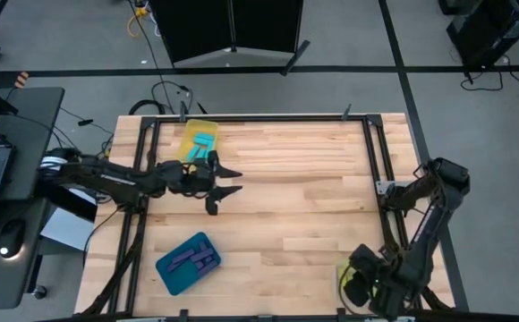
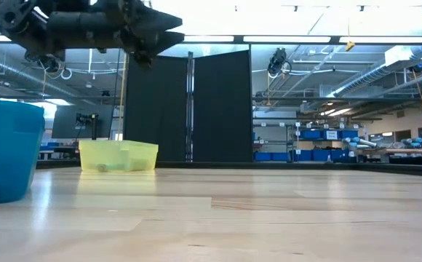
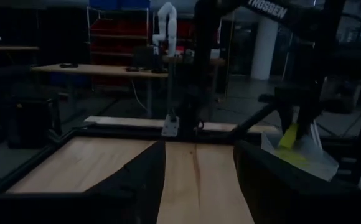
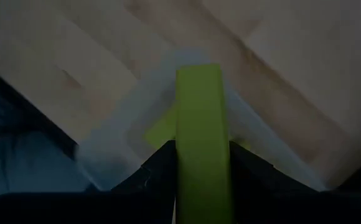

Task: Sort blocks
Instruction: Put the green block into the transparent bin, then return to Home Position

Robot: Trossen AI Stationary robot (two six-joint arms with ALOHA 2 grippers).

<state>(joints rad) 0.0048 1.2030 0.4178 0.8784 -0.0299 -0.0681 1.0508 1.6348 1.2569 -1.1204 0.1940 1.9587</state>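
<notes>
The right hand (image 4: 200, 186) sat low at the near right corner of the surface (image 1: 286, 215), its two dark fingers (image 4: 159, 168) closed on an upright yellow-green block (image 4: 199, 137). Beneath that block lay a clear tray (image 4: 124, 137) holding more yellow-green pieces; from overhead the same tray (image 1: 344, 271) showed at the surface's near right corner, partly covered by the arm.

Toward the near left stood the blue tray (image 1: 188, 262), with several purple blocks (image 1: 191, 257) lying inside it. In the low view only its blue wall (image 2: 4, 149) appeared, at the picture's left edge.

Farther back, the left hand (image 1: 228, 181) hung above the surface, just beside the yellow tray (image 1: 197, 141), with its fingers (image 3: 149, 180) partly open and nothing between them. The low view showed this hand (image 2: 169, 35) well above the wood.

The yellow tray stood at the far left of the surface, with cyan-blue blocks (image 1: 204, 146) resting in it. Seen level, its translucent wall (image 2: 118, 156) stood on the far edge.

Beyond the surface stood a dark folding screen (image 2: 189, 109), and behind it shelving with blue bins (image 2: 309, 135).
</notes>
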